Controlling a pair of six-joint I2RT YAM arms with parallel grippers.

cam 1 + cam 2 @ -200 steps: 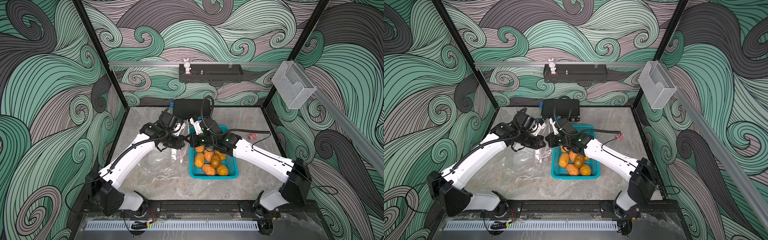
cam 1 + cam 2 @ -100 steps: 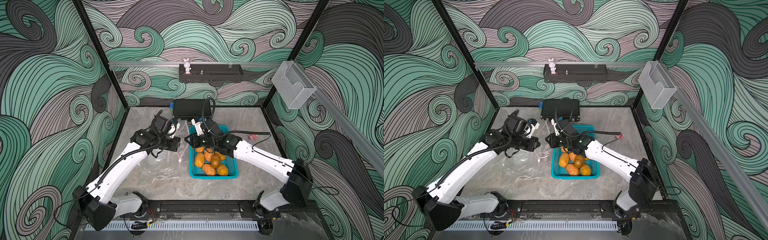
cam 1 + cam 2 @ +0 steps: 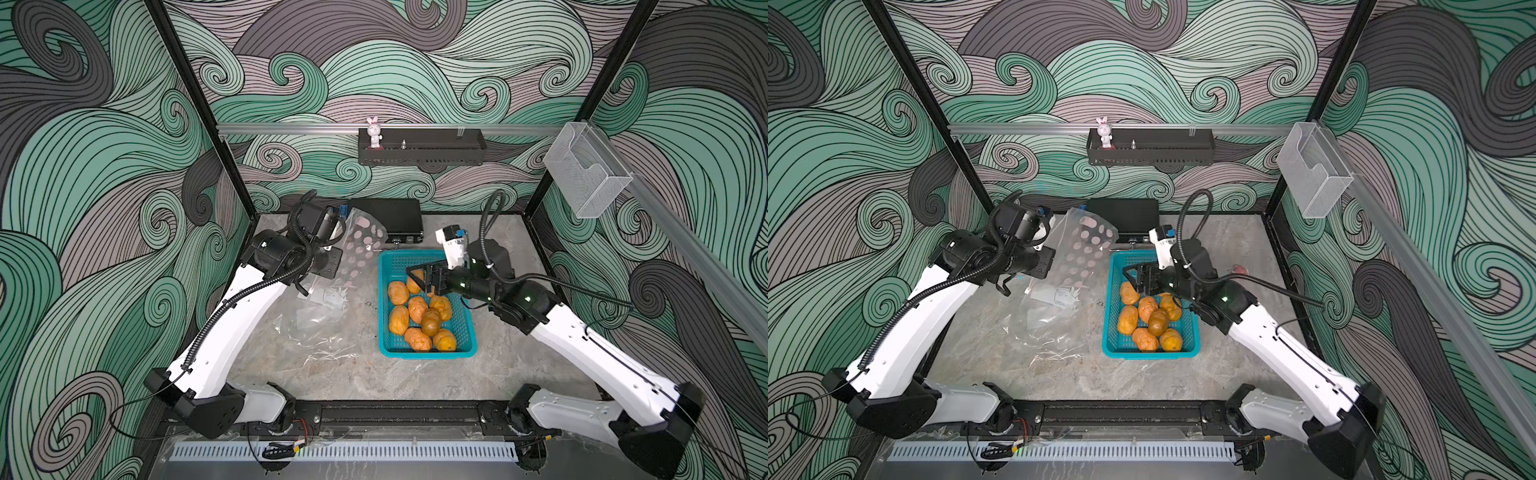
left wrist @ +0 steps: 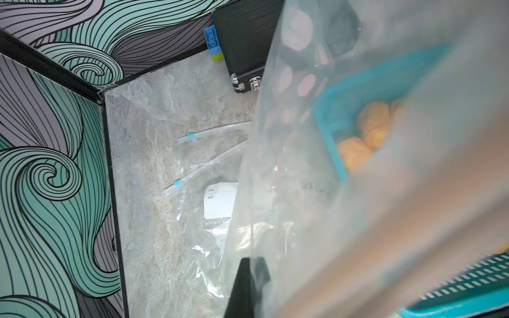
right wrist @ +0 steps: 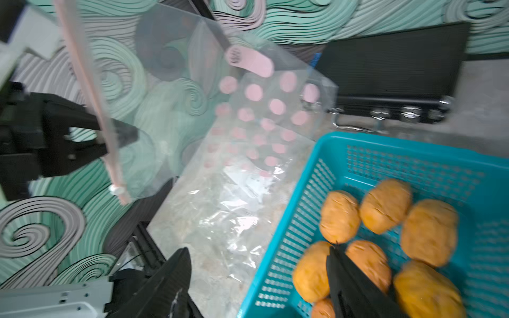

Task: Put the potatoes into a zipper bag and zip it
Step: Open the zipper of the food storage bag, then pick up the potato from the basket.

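Right pincer (image 3: 419, 281) opened (left pincer (image 5: 118, 141) clamps zipper bag (image 5: 261, 115)).

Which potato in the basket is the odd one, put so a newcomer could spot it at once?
Start at the teal basket on the grey table. In the heap of potatoes inside, look toward the end nearer the robot's base: the odd potato sits atop its neighbours. It alone is dull brown; the others are orange-tan.

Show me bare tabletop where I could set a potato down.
Bare: the grey marble tabletop strip between the teal plastic basket and the front rail. Crowded: loose clear plastic bags left of the basket, black ribbed case behind it.
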